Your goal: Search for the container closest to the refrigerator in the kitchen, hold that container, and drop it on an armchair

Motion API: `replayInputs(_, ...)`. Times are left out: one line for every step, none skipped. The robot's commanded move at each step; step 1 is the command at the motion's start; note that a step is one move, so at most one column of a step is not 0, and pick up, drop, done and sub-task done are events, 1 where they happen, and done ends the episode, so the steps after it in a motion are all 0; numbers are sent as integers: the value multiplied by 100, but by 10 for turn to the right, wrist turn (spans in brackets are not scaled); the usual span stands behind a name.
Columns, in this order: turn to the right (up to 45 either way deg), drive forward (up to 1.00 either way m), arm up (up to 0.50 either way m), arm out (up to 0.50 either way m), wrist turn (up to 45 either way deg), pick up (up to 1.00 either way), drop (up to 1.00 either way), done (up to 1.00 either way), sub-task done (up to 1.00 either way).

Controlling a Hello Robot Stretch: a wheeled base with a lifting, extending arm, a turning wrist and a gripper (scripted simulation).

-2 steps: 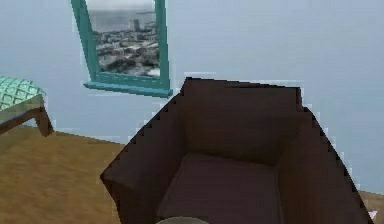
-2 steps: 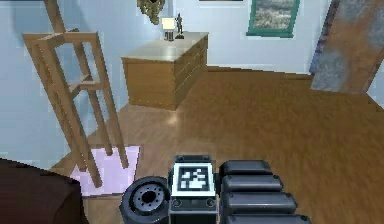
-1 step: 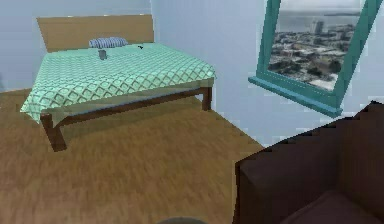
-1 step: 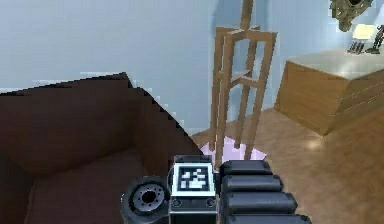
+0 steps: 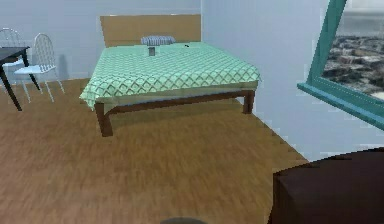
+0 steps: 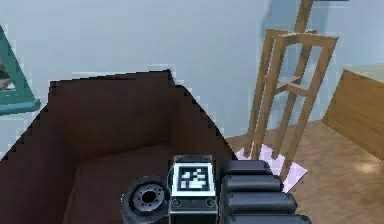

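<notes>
Arm (image 6: 250, 192) sits low at the arm side view's btm edge, gripper (image 6: 150, 200) left of its white marker square (image 6: 195, 180). Jaw state & any load: can't tell. Dark-brown armchair (image 6: 110, 130) right behind it, open side toward camera, near window (image 5: 355, 50). Green-covered bed (image 5: 170, 70) ahead.

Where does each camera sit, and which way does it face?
Forward view: on the robot, looking ahead and down at a bed; a dark sliver at the bottom may be the robot.
Arm side view: on the robot's body, looking sideways at a dark box; arm and gripper at the bottom.
Shared: dark box, teal window frame.
</notes>
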Motion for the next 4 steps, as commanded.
replayInputs(0, 0, 0, 48, 0, 0, 0, 0, 0)
replayInputs(0, 0, 0, 0, 390, 0, 0, 0, 0)
replayInputs(0, 0, -30, 0, 0, 0, 0, 0, 0)
replayInputs(0, 0, -32, 0, 0, 0, 0, 0, 0)
